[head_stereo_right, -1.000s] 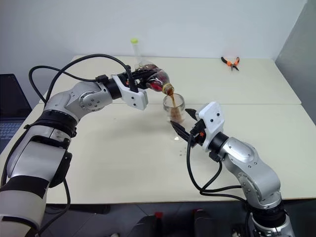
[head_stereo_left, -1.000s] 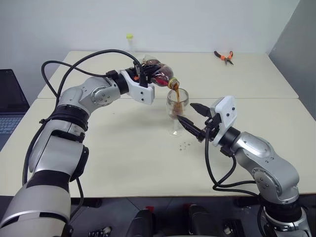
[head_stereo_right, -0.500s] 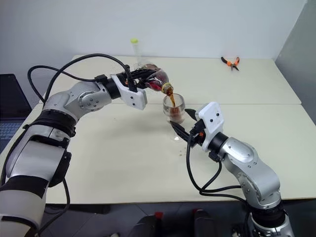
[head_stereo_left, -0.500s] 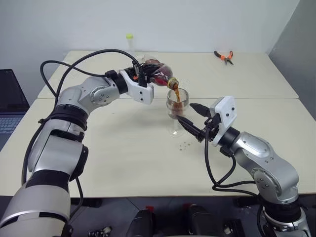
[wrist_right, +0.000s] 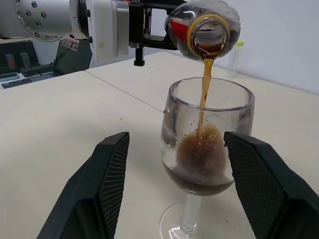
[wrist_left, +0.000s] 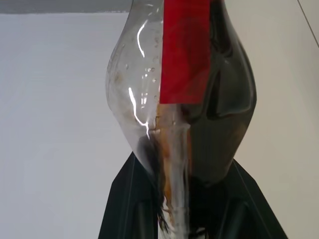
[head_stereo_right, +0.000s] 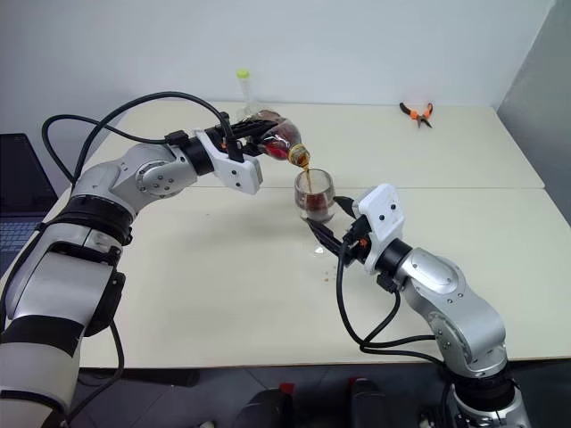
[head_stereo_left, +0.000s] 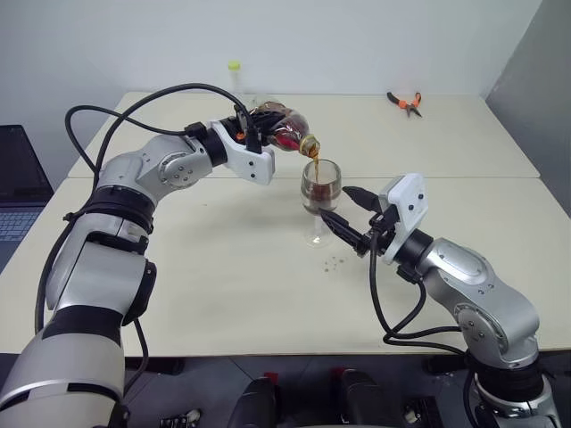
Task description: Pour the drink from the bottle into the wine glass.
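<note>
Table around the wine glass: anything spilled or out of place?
Yes. A few small dark specks lie on the beige table just in front of the foot of the clear stemmed wine glass, apparently spilled drops. The dark brown stream itself lands inside the bowl.

Tipped bottle (head_stereo_left: 284,135) streams dark drink (wrist_right: 203,99) into the upright, part-filled wine glass (wrist_right: 204,159)

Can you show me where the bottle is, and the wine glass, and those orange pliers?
bottle (head_stereo_left: 284,133): left eye view, on its tipped body.
wine glass (wrist_right: 209,144): right wrist view, on its bowl.
orange pliers (head_stereo_right: 417,111): right eye view, on the handles.
</note>
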`<control>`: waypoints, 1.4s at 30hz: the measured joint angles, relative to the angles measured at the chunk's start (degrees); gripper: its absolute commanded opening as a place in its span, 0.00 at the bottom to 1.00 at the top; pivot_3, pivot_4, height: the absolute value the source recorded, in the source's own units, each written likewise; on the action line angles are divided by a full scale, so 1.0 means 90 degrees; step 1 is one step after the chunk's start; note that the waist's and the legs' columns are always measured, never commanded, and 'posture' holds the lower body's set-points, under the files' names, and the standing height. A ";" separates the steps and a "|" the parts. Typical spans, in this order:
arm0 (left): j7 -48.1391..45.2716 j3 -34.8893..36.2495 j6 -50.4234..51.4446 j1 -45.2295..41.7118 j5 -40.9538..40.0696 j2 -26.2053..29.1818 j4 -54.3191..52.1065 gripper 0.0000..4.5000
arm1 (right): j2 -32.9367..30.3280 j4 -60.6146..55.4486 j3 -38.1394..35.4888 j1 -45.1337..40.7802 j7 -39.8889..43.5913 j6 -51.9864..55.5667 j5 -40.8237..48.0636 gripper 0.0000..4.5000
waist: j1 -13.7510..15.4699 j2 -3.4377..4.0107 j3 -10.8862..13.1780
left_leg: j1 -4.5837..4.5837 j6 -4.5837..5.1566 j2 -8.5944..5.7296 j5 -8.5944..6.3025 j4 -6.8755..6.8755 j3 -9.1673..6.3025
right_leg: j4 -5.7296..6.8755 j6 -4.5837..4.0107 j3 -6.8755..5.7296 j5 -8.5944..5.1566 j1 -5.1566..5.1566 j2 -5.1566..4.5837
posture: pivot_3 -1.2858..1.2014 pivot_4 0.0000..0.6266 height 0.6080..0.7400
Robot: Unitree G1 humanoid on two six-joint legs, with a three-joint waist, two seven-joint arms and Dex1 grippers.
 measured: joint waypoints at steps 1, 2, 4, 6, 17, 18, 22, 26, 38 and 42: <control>0.0016 -0.0001 -0.0001 0.0000 0.0006 0.0001 0.0000 0.16 | 0.0002 0.0000 0.0000 0.0000 0.0000 0.0000 0.0000 0.72 | 0.0000 0.0000 0.0000 | 0.0000 0.0000 0.0000 0.0000 0.0000 0.0000 | 0.0001 0.0000 0.0000 0.0000 0.0000 0.0000 | 0.52 0.24 1.00; 0.0022 -0.0001 -0.0002 0.0000 0.0008 0.0001 0.0000 0.16 | 0.0003 0.0000 0.0000 0.0000 0.0000 0.0000 0.0000 0.72 | 0.0000 0.0000 0.0000 | 0.0000 0.0000 0.0000 0.0000 0.0000 0.0000 | 0.0001 0.0000 0.0000 0.0000 0.0000 0.0000 | 0.52 0.24 1.00; 0.0024 -0.0002 -0.0005 0.0000 0.0010 0.0003 0.0000 0.16 | 0.0005 0.0000 0.0000 0.0000 0.0000 0.0000 0.0000 0.72 | 0.0000 0.0000 0.0000 | 0.0000 0.0000 0.0000 0.0000 0.0000 0.0000 | 0.0001 0.0000 0.0000 0.0000 0.0000 0.0000 | 0.52 0.24 1.00; 0.0025 -0.0003 -0.0008 -0.0001 0.0011 0.0004 0.0000 0.16 | 0.0007 0.0000 0.0000 0.0000 -0.0001 0.0000 0.0000 0.72 | -0.0001 0.0000 0.0000 | 0.0000 0.0000 0.0000 0.0000 0.0000 0.0000 | 0.0003 0.0000 0.0000 0.0000 0.0000 0.0000 | 0.52 0.24 1.00; 0.0007 -0.0102 -0.0025 -0.0003 0.0004 0.0008 0.0019 0.16 | 0.0040 0.0010 0.0001 0.0056 0.0011 -0.0101 -0.0012 0.72 | -0.0003 0.0000 0.0000 | 0.0000 0.0000 0.0000 0.0000 0.0000 0.0000 | 0.0014 0.0000 0.0000 0.0000 0.0000 0.0000 | 0.52 0.24 1.00; -0.0012 -0.0101 -0.0028 -0.0003 -0.0005 0.0008 0.0019 0.16 | 0.0040 0.0011 0.0001 0.0058 0.0014 -0.0125 -0.0014 0.72 | -0.0002 0.0000 0.0000 | 0.0000 0.0000 0.0000 0.0000 0.0000 0.0000 | 0.0013 0.0000 0.0000 0.0000 0.0000 0.0000 | 0.52 0.24 1.00; -0.0113 -0.0101 -0.0039 -0.0002 -0.0070 0.0006 0.0020 0.16 | 0.0040 0.0033 0.0003 0.0075 0.0037 -0.0172 -0.0015 0.72 | -0.0004 0.0000 0.0000 | 0.0000 0.0000 0.0000 0.0000 0.0000 0.0001 | 0.0014 0.0000 0.0000 0.0000 0.0000 0.0000 | 0.52 0.24 1.00; -0.0255 -0.0100 -0.0036 -0.0001 -0.0262 -0.0036 0.0020 0.16 | 0.0040 0.0088 0.0004 0.0079 0.0061 -0.0242 -0.0016 0.72 | -0.0003 0.0000 0.0000 | 0.0000 0.0000 0.0000 0.0000 0.0001 0.0001 | 0.0014 0.0000 0.0000 0.0000 0.0000 0.0000 | 0.52 0.24 1.00; -0.0884 -0.0009 -0.0010 0.0215 -0.1055 -0.0170 -0.0025 0.16 | 0.0024 0.0152 0.0215 0.0173 0.0185 -0.0563 -0.0235 0.72 | -0.0014 0.0000 0.0000 | 0.0001 -0.0001 0.0002 0.0001 0.0002 0.0000 | 0.0013 0.0000 0.0001 0.0000 -0.0001 0.0000 | 0.52 0.24 1.00; -0.1175 0.0147 0.0130 0.0343 -0.1445 -0.0242 -0.0026 0.16 | 0.0017 0.0179 0.0277 0.0227 0.0284 -0.0689 -0.0312 0.72 | -0.0013 0.0000 0.0000 | 0.0000 -0.0001 0.0003 0.0001 0.0003 -0.0001 | 0.0013 0.0000 0.0000 0.0000 -0.0001 0.0000 | 0.52 0.24 1.00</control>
